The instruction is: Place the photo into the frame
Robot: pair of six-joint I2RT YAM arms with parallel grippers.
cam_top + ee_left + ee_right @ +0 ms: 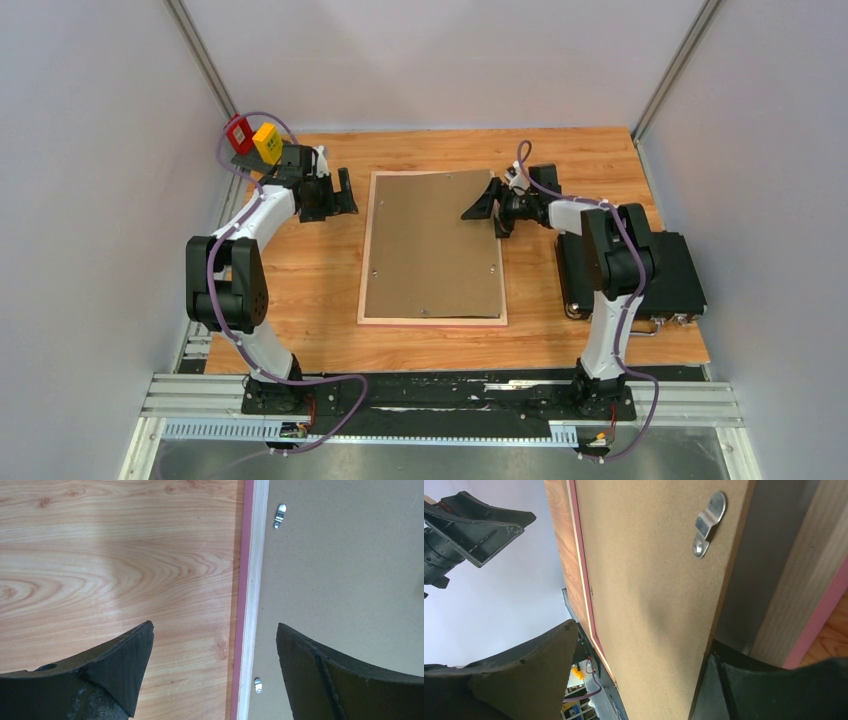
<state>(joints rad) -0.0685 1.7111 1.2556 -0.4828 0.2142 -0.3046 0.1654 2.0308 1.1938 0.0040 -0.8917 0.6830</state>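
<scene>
The frame (366, 250) lies face down in the middle of the table, light wood back up, pink edge showing. The plain brown backing board (435, 240) lies in it. The photo is hidden or out of view. My left gripper (345, 195) is open and empty, low over the table just left of the frame. My right gripper (486, 202) is open at the board's upper right edge. In the right wrist view (641, 640) the board (649, 580) runs between the jaws, its edge raised off the frame (794, 580).
A black case (660, 270) sits at the right by the right arm. Red (240, 132) and yellow (267, 142) tags stand at the back left corner. Small metal turn clips (279, 516) (708, 524) are on the board. Walls close the table on three sides.
</scene>
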